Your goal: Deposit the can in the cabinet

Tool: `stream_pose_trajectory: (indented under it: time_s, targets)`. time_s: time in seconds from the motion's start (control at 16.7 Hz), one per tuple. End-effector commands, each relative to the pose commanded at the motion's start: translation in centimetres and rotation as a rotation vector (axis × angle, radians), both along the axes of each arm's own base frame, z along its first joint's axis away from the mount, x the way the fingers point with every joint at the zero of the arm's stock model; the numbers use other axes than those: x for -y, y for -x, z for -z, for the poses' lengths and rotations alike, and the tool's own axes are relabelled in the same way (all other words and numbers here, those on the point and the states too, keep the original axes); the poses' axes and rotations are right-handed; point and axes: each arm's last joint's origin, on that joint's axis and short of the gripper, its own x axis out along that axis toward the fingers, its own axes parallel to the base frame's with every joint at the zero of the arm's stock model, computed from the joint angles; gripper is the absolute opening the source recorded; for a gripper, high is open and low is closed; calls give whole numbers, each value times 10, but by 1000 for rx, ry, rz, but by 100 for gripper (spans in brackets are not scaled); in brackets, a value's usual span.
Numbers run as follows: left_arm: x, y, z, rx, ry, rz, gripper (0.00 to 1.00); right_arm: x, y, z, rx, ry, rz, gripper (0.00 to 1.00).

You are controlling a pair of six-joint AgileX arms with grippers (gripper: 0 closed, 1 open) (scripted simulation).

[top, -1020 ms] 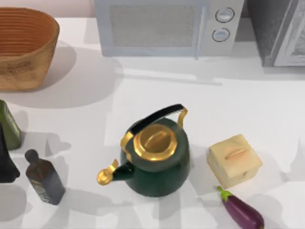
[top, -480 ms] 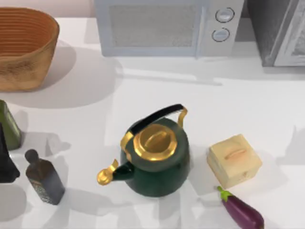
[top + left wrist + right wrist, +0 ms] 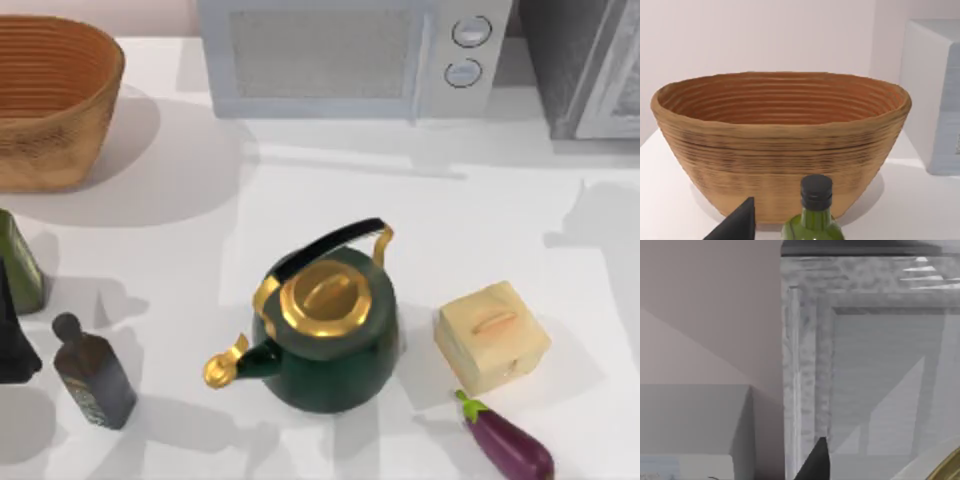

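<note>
The can is mostly out of view, only its gold edge showing at the lower right corner of the right wrist view. The cabinet [image 3: 578,60], dark grey and speckled with a pale framed door panel, stands at the table's back right corner. In the right wrist view the closed door [image 3: 880,380] is close ahead, with a dark tip of my right gripper [image 3: 815,462] low in front of it. My left gripper [image 3: 8,345] is a dark shape at the table's left edge, beside a green bottle [image 3: 18,262]. Its dark tip [image 3: 737,225] also appears in the left wrist view.
A white microwave [image 3: 340,55] stands at the back centre, left of the cabinet. A woven basket [image 3: 50,100] sits at the back left. A green and gold kettle [image 3: 325,325] stands mid-table, with a tan box [image 3: 492,335] and an eggplant [image 3: 508,440] to its right and a dark bottle [image 3: 92,372] at the front left.
A shadow on the table's right side has slid from beside the tan box toward the back, near the cabinet. The things on the table have not moved.
</note>
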Motion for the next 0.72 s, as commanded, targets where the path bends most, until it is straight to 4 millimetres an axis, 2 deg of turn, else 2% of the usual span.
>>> stream_pose_trajectory:
  time_s: [0.18, 0.36, 0.54, 0.72]
  targets:
    - [0, 0, 0, 0, 0, 0, 100, -8, -29, -50, 0, 0, 0, 0]
    - [0, 0, 0, 0, 0, 0, 100, -18, -60, -88, -1, -1, -1, 0]
    - [0, 0, 0, 0, 0, 0, 100, -27, -86, -112, 0, -1, -2, 0]
    - [0, 0, 0, 0, 0, 0, 100, -33, -103, -125, 0, -2, -2, 0]
